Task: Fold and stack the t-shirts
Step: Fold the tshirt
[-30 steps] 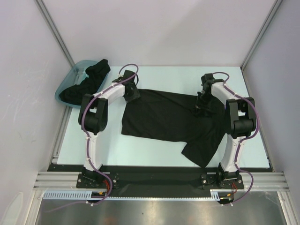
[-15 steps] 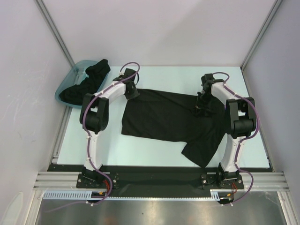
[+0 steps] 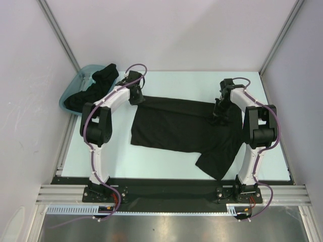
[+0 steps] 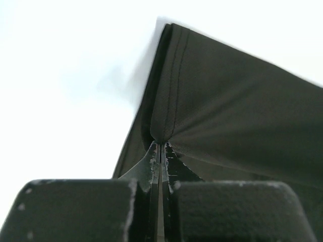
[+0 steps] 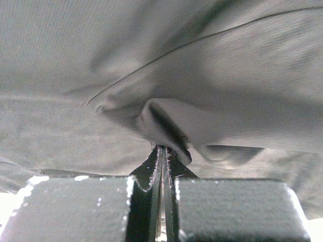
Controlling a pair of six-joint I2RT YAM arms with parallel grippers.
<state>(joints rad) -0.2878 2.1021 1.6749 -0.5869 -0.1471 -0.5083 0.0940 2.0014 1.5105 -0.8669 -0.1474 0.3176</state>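
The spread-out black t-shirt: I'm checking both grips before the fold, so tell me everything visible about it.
The black t-shirt is plain, soft matte cloth with a stitched hem. It lies mostly flat on the pale table, with a flap reaching toward the near edge on the right. The left gripper is shut on its far left corner, and the right gripper is shut on a pinched fold at its far right.
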